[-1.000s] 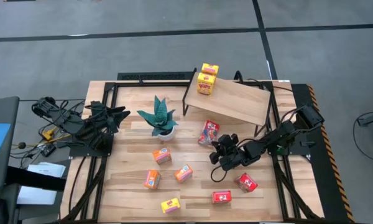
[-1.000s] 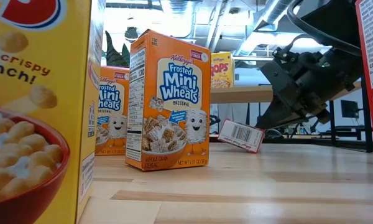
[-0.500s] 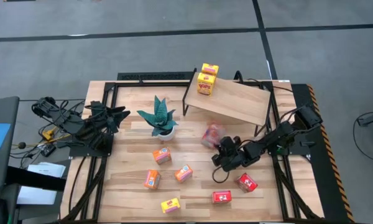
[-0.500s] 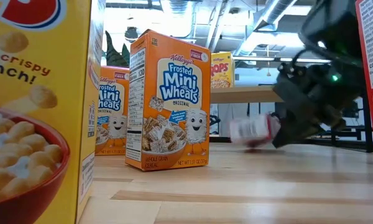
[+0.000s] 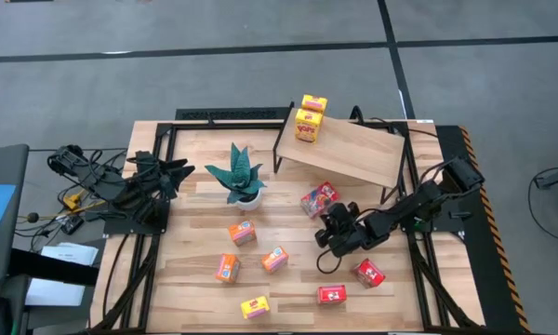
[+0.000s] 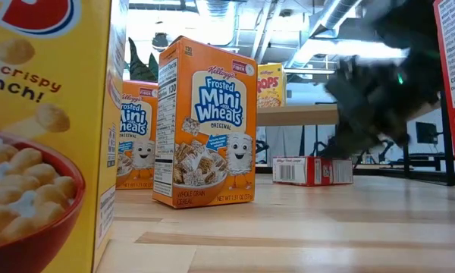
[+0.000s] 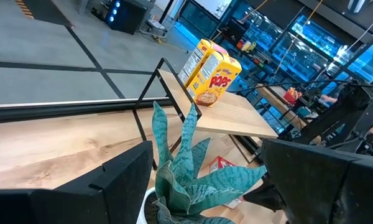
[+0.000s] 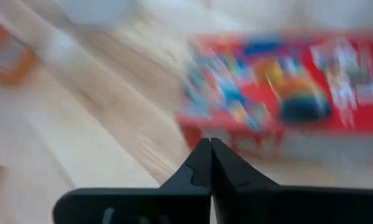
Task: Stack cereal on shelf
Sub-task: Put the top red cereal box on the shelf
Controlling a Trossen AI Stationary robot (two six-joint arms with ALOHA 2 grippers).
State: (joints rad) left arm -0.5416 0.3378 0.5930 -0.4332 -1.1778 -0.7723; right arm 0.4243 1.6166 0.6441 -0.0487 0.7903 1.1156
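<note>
Lying flat: red box [image 5: 319, 199] | right hand [image 8: 209, 163] pinched together, wrist view only

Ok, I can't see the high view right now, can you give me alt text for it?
The right claw sits beside a red cereal box lying flat in front of the shelf, which holds two yellow boxes. Six more boxes dot the near table; the left arm waits by the plant.

Shelf [image 5: 353, 149] mostly bare (two yellow boxes [image 5: 308, 118] crowd one end).
</note>
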